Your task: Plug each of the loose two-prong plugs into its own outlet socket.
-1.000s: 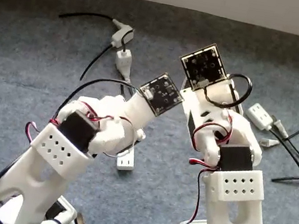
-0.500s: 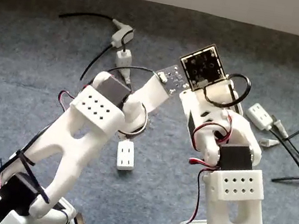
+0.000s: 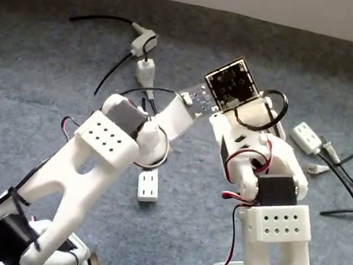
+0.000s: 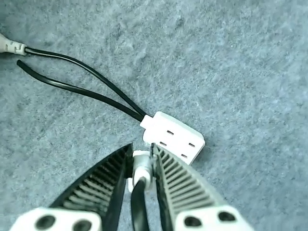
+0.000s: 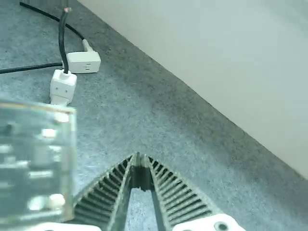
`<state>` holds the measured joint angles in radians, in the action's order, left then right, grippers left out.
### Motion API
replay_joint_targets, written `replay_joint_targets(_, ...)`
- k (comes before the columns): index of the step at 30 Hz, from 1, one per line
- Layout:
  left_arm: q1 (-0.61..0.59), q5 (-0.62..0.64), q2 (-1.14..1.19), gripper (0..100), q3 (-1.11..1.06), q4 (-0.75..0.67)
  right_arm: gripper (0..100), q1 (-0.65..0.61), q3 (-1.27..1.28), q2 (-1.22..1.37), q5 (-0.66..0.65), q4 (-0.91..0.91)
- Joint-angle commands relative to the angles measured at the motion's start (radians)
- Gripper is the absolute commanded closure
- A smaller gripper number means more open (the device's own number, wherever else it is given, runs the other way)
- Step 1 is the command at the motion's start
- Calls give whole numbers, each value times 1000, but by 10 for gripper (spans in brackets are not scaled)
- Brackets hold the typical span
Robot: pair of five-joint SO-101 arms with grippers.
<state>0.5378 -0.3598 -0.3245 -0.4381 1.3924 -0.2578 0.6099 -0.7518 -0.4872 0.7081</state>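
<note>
Surface: grey-blue carpet, no fixture holding anything down.
Landmark: white outlet socket, lying flat, slotted face up, two black leads running off one end.
Plug: white two-prong plug, just beside the socket's lead end; prongs hidden, slots look empty.
Left gripper: jaws clamped on the plug body, its black cord trailing back between them.
Right gripper: jaws closed tip to tip; whether anything is pinched, can't tell. Position relative to the socket unclear.
Handling (judgement): plug light and rigid, prongs probably bendable, cord tugs sideways. Grip the body flats, not the cord. Socket is light and would likely slide on carpet, so brace it by its far end.
</note>
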Motion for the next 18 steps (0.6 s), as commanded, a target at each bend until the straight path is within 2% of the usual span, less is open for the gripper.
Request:
replay_joint_targets(1,196,49,-328,995,-166,-41,991,8,-70,-24,14,-5)
replay_joint_targets(4,213,49,-564,995,-280,-37,991,7,-70,-24,14,-5)
replay_joint_targets(7,179,2,-690,995,-409,-44,991,5,-70,-24,14,-5)
replay_joint_targets(16,-2,-69,-642,995,-440,-54,991,12,-73,-22,12,-5)
replay_joint_targets(18,-56,-74,-628,995,-443,-80,991,45,-77,-22,11,-7)
